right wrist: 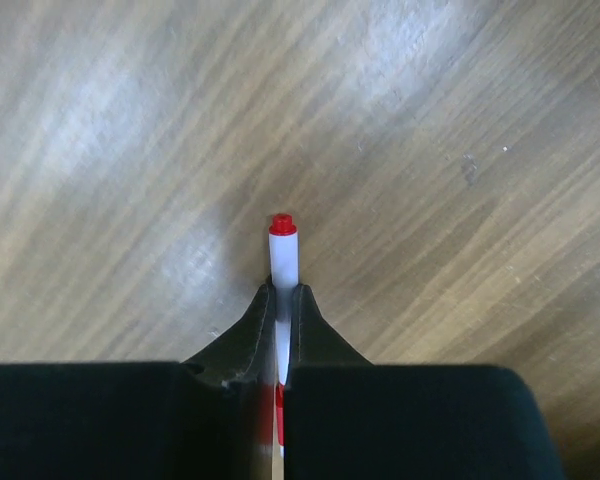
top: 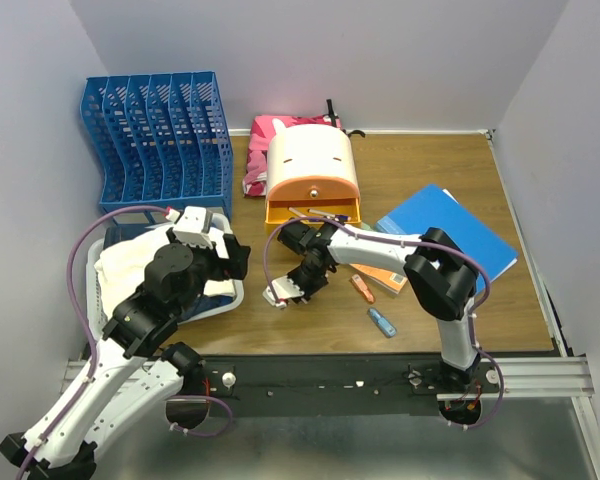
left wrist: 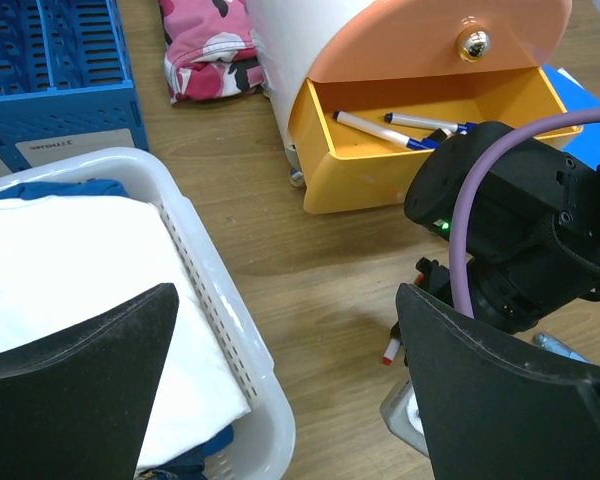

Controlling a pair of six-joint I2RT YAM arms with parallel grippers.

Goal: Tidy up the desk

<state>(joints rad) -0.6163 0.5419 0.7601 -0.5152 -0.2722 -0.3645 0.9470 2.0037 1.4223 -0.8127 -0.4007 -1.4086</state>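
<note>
The right pincer (right wrist: 283, 300) is closed tight on a white pen (right wrist: 283, 255) with a red cap, the two fingers pressed against the barrel and the butt end sticking out past the tips. It is low over the bench (top: 480, 310), on the arms' side of the drawer box (top: 312, 180) and slightly towards that box's left corner. Whether the pen touches the wood I cannot tell.

The left pincer (left wrist: 285, 300) is spread as wide as it goes and holds nothing. It hangs over the rim of a white basket (left wrist: 215, 300), further left of the drawer box than the right pincer. A folded white cloth (left wrist: 60, 270) lies in the basket.

The drawer box is white with an orange front, and its orange drawer (left wrist: 500, 110) is pulled out, with a few pens (left wrist: 375, 130) lying inside. A pink patterned cloth (top: 265, 150) is bunched against the back left of the box. A blue file rack (top: 155, 125) stands to the left of the box by the wall. A blue folder (top: 450, 225) lies at an angle to the right of the box. An orange marker (top: 362, 288) and a small blue thing (top: 382, 322) lie loose on the arms' side of the box, towards its right.

The bench is the brown wooden top under the drawer box, between pale walls, with a black rail (top: 320, 375) along its near edge
</note>
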